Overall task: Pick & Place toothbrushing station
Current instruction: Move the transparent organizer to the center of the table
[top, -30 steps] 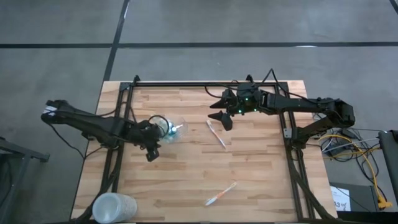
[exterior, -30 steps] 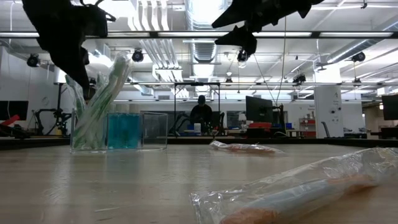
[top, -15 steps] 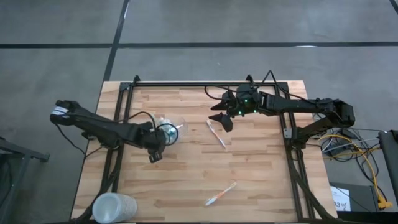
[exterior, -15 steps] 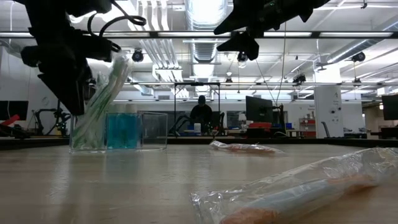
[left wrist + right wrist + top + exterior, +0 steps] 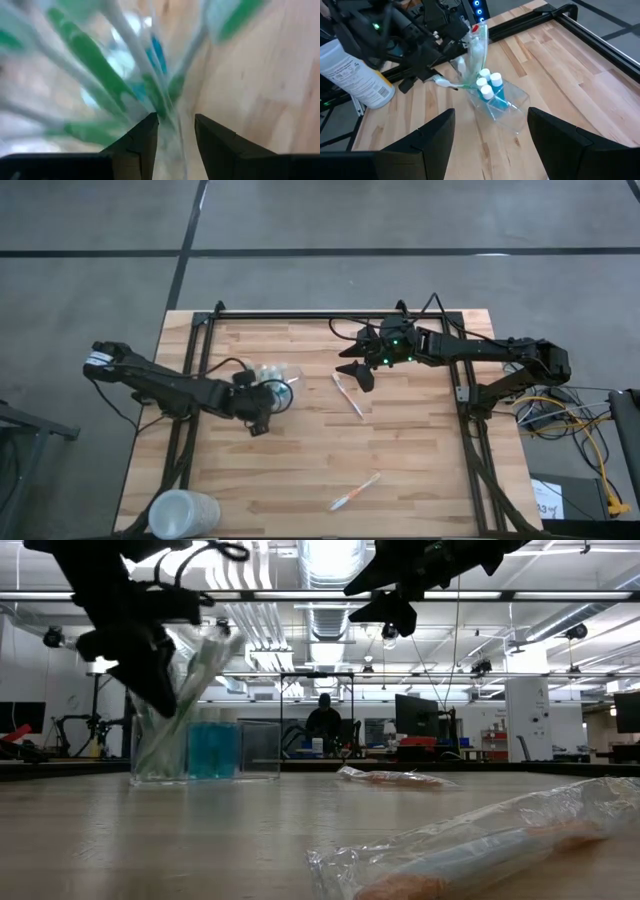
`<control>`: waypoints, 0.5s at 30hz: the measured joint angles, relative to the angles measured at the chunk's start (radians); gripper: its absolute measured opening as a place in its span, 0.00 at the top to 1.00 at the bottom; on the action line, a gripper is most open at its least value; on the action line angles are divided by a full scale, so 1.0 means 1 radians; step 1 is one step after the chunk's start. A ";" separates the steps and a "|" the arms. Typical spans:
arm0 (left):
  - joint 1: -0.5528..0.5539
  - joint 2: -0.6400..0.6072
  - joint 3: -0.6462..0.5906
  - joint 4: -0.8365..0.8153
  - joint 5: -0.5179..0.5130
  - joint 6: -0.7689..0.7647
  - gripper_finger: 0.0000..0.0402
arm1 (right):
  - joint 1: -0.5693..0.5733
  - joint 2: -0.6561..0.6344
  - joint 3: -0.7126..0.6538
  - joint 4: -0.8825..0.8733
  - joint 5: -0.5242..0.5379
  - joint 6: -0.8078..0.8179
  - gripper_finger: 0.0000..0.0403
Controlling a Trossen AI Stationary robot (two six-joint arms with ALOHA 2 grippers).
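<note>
The toothbrushing station is a small see-through holder standing on its base on the wood table, left of centre. Green and white toothbrushes lean out of one end, and blue tubes stand beside them. My left gripper is open and slants down onto the holder's toothbrush end. My right gripper hangs open in the air toward the far right, well clear of the holder. My left gripper comes slanting down from the table's left and near side at the holder's toothbrush end. A see-through wall stands in the gap between its two fingers, one finger on each side. Which finger touches it I cannot tell. The holder stays upright on the table.
A wrapped toothbrush lies right of the holder, under my right gripper. A second wrapped, orange one lies near the front edge. A labelled white canister stands at the near left corner. Black frame rails run along the far and side edges.
My left gripper has sunk and gone toward the table's right onto the holder's toothbrush end, rolling about its own line as it went. The holder has slid a little toward the table's right, still upright.
</note>
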 joint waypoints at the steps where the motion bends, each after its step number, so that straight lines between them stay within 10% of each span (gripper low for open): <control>1: 0.001 0.000 0.000 0.031 -0.021 0.034 0.66 | 0.000 0.000 0.000 0.000 0.000 0.000 0.39; 15: 0.061 0.047 0.001 0.159 -0.053 0.179 0.66 | 0.000 0.000 0.000 -0.001 0.000 0.000 0.39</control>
